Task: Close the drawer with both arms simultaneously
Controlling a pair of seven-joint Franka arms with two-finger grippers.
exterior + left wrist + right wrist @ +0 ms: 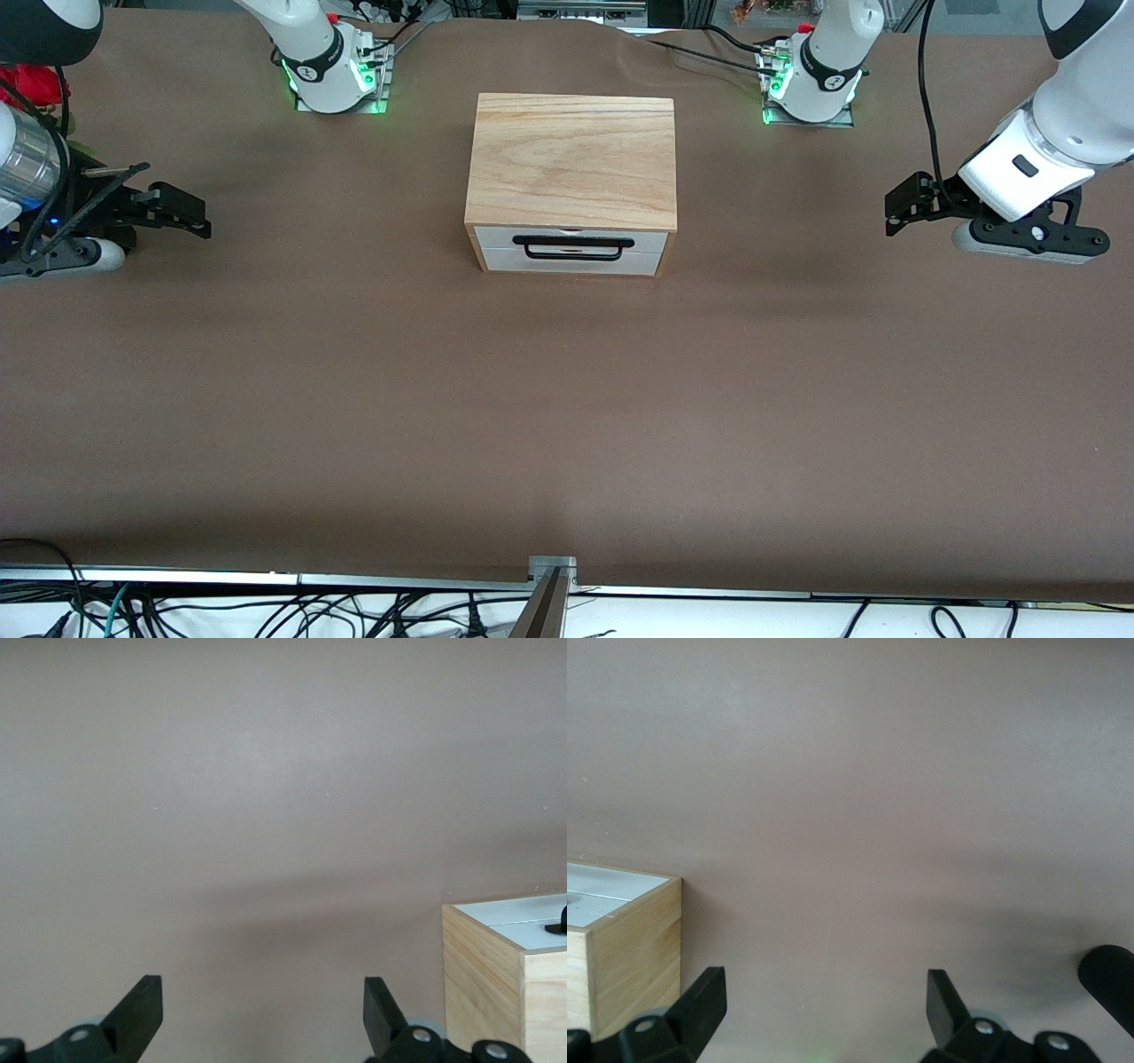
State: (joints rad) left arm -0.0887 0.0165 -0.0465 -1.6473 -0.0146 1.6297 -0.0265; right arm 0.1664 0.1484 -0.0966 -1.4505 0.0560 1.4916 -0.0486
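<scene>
Sitting pushed in, the drawer (570, 250) is flush in its wooden box (571, 161) mid-table (handle facing front camera). Left gripper (897, 213) and right gripper (197, 220) are hovering spread wide at opposite table ends.

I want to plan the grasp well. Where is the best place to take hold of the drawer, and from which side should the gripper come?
Probably the black wire handle on the drawer front: it stands off the white panel as a horizontal bar. Come from in front of the drawer, the side facing the front camera, with one finger above and one below the bar.
</scene>
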